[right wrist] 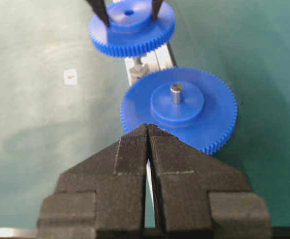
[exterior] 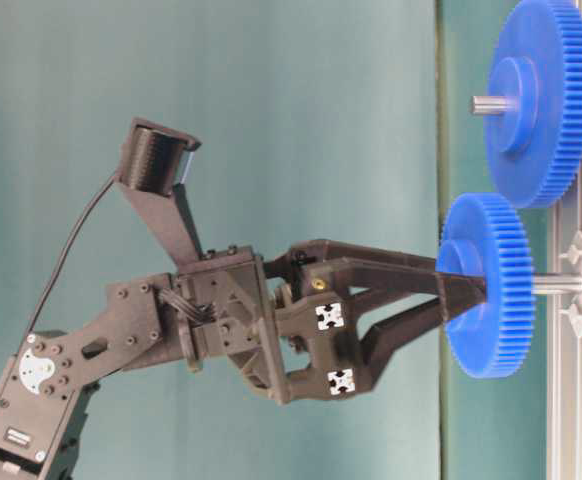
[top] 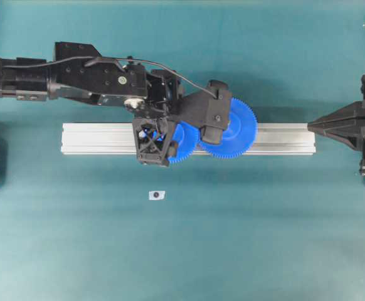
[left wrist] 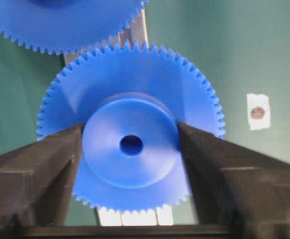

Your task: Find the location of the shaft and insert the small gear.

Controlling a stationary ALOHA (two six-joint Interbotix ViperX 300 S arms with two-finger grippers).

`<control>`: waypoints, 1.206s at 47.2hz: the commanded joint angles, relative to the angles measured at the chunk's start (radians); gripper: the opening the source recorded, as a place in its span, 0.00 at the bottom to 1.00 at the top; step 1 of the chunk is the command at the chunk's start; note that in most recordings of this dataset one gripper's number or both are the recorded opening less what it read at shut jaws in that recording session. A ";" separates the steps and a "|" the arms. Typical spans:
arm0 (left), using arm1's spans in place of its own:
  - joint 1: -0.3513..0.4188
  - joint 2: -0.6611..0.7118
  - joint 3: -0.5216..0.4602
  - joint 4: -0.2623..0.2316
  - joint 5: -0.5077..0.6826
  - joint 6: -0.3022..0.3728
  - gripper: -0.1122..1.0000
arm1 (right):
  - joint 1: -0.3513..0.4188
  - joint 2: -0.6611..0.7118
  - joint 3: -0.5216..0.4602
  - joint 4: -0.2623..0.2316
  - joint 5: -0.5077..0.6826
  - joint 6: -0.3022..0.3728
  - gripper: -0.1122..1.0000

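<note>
Below, teal table (top: 245, 238), silver aluminium rail (top: 101, 139), white tag (top: 157, 195).

- No readable text, brand or number anywhere.
- White tag (left wrist: 258, 111) on the mat carries only a dark dot; the left arm's square markers (exterior: 329, 316) are unreadable.

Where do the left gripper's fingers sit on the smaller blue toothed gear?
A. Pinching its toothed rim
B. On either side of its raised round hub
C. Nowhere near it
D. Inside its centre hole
B: in the left wrist view the black fingers flank the raised hub of the smaller blue toothed gear.
</note>
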 commanded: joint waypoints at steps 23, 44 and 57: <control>-0.008 -0.026 -0.095 0.006 0.037 -0.032 0.86 | -0.003 0.006 -0.011 0.002 -0.009 0.011 0.11; -0.014 -0.054 -0.091 0.006 0.038 -0.037 0.86 | -0.003 0.006 -0.009 0.002 -0.009 0.011 0.11; -0.015 -0.054 -0.091 0.006 0.038 -0.037 0.86 | -0.002 0.006 -0.011 0.002 -0.011 0.009 0.11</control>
